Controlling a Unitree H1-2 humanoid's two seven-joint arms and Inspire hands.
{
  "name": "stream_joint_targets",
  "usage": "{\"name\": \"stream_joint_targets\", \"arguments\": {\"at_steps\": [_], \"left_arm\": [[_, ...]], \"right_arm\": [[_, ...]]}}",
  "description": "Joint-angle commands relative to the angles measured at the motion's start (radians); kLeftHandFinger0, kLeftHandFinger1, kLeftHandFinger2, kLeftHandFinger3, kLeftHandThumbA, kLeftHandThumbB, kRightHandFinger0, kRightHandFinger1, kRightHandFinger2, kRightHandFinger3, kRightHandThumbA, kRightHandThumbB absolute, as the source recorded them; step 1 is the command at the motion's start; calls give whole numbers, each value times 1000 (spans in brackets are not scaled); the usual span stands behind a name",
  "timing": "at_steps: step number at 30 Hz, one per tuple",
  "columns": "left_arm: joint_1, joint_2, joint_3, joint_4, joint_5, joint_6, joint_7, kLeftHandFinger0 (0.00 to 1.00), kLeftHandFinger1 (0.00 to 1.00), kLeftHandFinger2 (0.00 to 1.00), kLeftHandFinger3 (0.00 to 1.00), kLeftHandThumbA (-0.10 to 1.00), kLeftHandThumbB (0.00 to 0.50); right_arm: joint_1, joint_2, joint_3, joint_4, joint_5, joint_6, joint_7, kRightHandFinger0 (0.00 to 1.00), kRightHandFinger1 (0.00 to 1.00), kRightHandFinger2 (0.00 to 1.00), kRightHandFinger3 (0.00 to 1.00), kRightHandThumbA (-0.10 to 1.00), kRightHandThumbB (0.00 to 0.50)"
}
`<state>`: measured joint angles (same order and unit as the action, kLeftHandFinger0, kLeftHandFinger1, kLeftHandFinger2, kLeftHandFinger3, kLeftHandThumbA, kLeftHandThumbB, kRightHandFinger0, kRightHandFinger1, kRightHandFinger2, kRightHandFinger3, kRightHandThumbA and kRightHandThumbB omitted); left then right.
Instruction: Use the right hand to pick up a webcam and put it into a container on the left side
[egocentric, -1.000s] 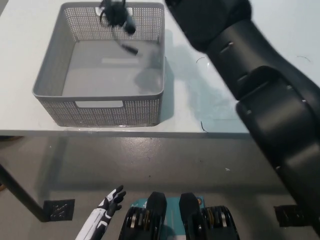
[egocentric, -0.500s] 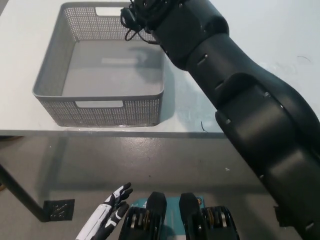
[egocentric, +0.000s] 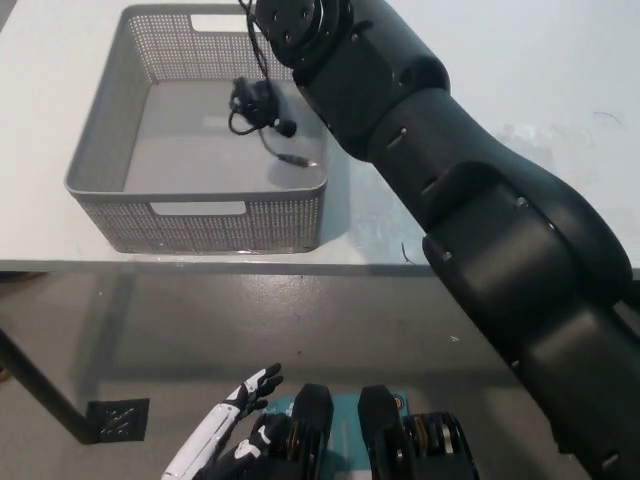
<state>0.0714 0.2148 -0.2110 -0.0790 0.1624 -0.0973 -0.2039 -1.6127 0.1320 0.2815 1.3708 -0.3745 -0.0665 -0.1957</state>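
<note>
The webcam (egocentric: 255, 103) is inside the grey perforated basket (egocentric: 110, 140), toward the basket's far right part, close to the right wall but not against the far wall. It is a small black lump, too small and dark to tell its lens or which way its face points. Its body seems to sit upright over the basket floor; whether it rests on the floor or hangs just above it cannot be told. A thin black cable (egocentric: 278, 140) loops out of it and trails toward the basket's near right corner, ending in a small plug that lies on the floor there, so the whole thing, body plus lead, stretches on a slant from far left to near right.

The basket stands on the white bench (egocentric: 480, 60), at the bench's left part, its near wall just behind the bench's front edge; a slot handle shows in the near wall and another in the far wall.

The black right arm (egocentric: 480, 230) reaches in from the lower right, across the bench, to the basket's far right corner. The right hand itself lies beyond the top edge, so its fingers cannot be judged.

The white left hand (egocentric: 245, 400) rests low, off the bench, above the floor at the lower left, its fingers apart and holding nothing.
</note>
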Motion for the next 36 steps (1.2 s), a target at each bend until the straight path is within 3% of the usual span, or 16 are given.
{"name": "stream_joint_targets", "arguments": {"at_steps": [1, 2, 3, 6, 9, 15, 29, 36], "left_arm": [[-12, 19, -4, -41, 15, 10, -19, 1000, 1000, 1000, 1000, 854, 84], [-12, 19, -4, -41, 15, 10, -19, 1000, 1000, 1000, 1000, 854, 84], [-27, 34, -9, -52, 14, 24, -41, 1000, 1000, 1000, 1000, 831, 63], [-37, 43, -12, -55, 11, 22, -52, 1000, 1000, 1000, 1000, 810, 58], [-39, 46, -14, -52, 7, 17, -58, 1000, 1000, 1000, 1000, 809, 62], [-34, 42, -11, -52, 7, 22, -60, 1000, 1000, 1000, 1000, 838, 79], [-28, 35, -10, -49, 16, 25, -58, 1000, 1000, 1000, 1000, 842, 60], [-32, 40, -10, -32, 22, 4, -56, 1000, 1000, 1000, 1000, 844, 53]], "right_arm": [[-53, -10, 19, -11, -18, -21, -55, 4, 244, 695, 875, -100, 242], [-53, -10, 20, -11, -17, -21, -55, 4, 244, 695, 875, -100, 242], [-84, -21, 46, 5, -25, 103, 151, 984, 1000, 1000, 1000, 725, 438], [-87, -34, 59, 5, -24, 131, 235, 1000, 1000, 1000, 1000, 928, 491], [-84, -41, 64, -3, -17, 138, 264, 1000, 1000, 1000, 1000, 1000, 481], [-83, -52, 81, -22, -20, 153, 291, 1000, 1000, 1000, 1000, 1000, 474], [-87, -68, 74, -58, -11, 163, 325, 1000, 1000, 1000, 1000, 1000, 480], [-67, -130, 61, -179, -5, 148, 350, 1000, 1000, 1000, 1000, 1000, 462]]}}
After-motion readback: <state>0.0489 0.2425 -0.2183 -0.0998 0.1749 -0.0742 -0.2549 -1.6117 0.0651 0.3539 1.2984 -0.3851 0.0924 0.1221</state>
